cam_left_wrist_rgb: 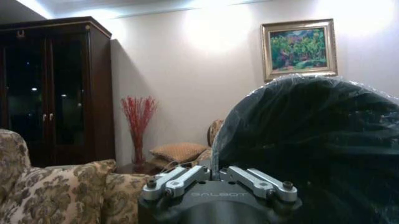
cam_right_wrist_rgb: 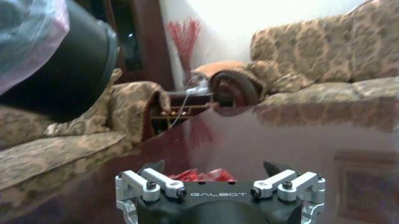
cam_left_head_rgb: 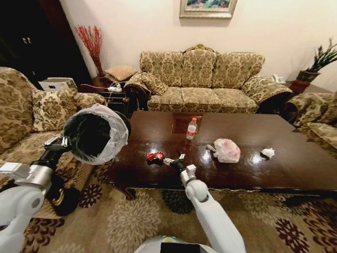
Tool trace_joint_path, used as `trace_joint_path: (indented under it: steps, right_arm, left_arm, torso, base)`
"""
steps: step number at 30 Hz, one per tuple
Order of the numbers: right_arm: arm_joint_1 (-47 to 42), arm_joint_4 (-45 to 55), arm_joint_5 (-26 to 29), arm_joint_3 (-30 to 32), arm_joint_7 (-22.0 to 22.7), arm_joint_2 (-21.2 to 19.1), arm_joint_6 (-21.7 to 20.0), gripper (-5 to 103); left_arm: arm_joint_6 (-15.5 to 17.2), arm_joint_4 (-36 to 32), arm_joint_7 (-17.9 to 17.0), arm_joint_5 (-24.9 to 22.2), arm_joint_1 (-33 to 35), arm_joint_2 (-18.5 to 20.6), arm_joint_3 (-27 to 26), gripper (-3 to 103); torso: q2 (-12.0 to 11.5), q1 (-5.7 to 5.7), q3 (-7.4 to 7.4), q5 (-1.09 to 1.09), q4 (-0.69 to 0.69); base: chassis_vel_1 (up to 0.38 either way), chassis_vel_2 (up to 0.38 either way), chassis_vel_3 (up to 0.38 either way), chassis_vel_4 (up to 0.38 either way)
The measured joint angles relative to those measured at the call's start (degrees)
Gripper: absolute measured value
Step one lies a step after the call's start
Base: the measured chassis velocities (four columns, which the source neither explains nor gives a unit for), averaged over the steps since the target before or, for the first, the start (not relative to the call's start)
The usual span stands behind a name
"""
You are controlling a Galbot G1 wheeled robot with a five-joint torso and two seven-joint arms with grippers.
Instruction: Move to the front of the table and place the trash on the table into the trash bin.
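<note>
The right gripper (cam_left_head_rgb: 167, 161) hangs low over the table (cam_left_head_rgb: 295, 168) with its fingers spread wide. The red wrapper (cam_left_head_rgb: 155, 156) lies just at its 9 o'clock. The left gripper (cam_left_head_rgb: 62, 141) pinches the trash bin (cam_left_head_rgb: 95, 134), held up at 9 o'clock from the table.

- In your right wrist view, the red wrapper (cam_right_wrist_rgb: 203, 175) sits half hidden behind the gripper body.
- The trash bin (cam_left_wrist_rgb: 311, 154) runs off your left wrist frame's right edge.

My right gripper (cam_right_wrist_rgb: 215, 173) low over dark glossy worktop (cam_right_wrist_rgb: 281, 144), fingers (cam_right_wrist_rgb: 153, 169) spread short of red wrapper (cam_right_wrist_rgb: 203, 175); black lined bin (cam_right_wrist_rgb: 62, 65) beyond.
</note>
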Motion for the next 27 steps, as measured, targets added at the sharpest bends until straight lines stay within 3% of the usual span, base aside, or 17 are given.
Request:
trace_joint_path:
  steps: [15, 18, 25, 27]
  right_arm:
    - [2.4, -6.1, -2.7, -1.2, 2.0, 4.3, -0.7, 103]
    - [2.6, -6.5, -2.7, -1.1, 2.0, 4.3, -0.6, 100]
    - [3.6, -7.5, -2.5, -0.7, 1.7, 4.2, -0.3, 78]
    - [4.0, -8.0, -2.4, -0.7, 1.5, 4.3, -0.1, 66]
  left_arm:
    - [0.0, 0.1, 0.1, -0.2, -0.1, 0.0, -0.1, 2]
    - [0.0, 0.1, 0.1, -0.2, -0.1, 0.0, -0.1, 2]
    - [0.0, 0.3, 0.1, -0.2, -0.4, -0.2, 0.2, 2]
    - [0.0, 0.3, 0.2, -0.2, -0.4, -0.4, 0.3, 2]
  torso:
    - [0.0, 0.01, 0.00, 0.03, -0.02]
    - [0.0, 0.01, 0.01, 0.03, -0.02]
    - [0.0, 0.01, 0.00, 0.03, -0.02]
    - [0.0, 0.01, 0.00, 0.03, -0.02]
  base:
    - [0.000, 0.000, 0.000, 0.000]
    - [0.000, 0.000, 0.000, 0.000]
    - [0.000, 0.000, 0.000, 0.000]
    - [0.000, 0.000, 0.000, 0.000]
